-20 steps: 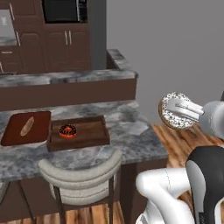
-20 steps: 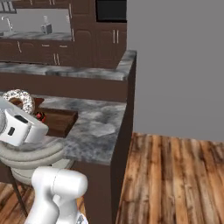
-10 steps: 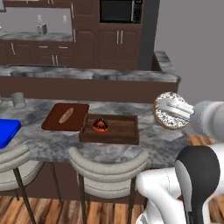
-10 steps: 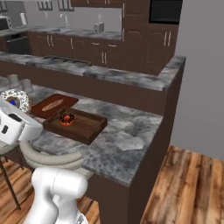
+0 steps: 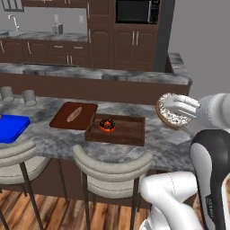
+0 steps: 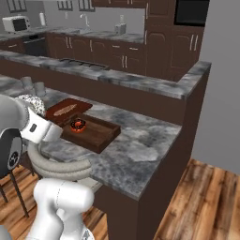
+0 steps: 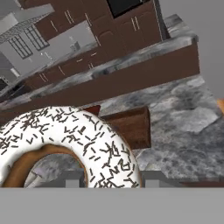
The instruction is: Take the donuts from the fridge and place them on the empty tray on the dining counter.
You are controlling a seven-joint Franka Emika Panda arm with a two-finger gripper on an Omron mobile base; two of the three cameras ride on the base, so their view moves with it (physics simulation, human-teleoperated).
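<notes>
Left base view: I'm holding the gripper (image 5: 179, 106) clamped on the white-iced sprinkled donut (image 5: 171, 117) above the dining counter (image 5: 166, 146), right of the tray (image 5: 127, 132) carrying the chocolate donut (image 5: 107, 125). A stool (image 5: 112, 173) is sitting below; a bread board (image 5: 63, 118) is lying beside the tray.

You find no readable text, label, brand, number or sign anywhere here: the cabinet fronts, the dining counter (image 5: 175, 148), the tray (image 5: 130, 131) and the boards all carry plain surfaces, and the appliances at the back are too small to show lettering.
</notes>
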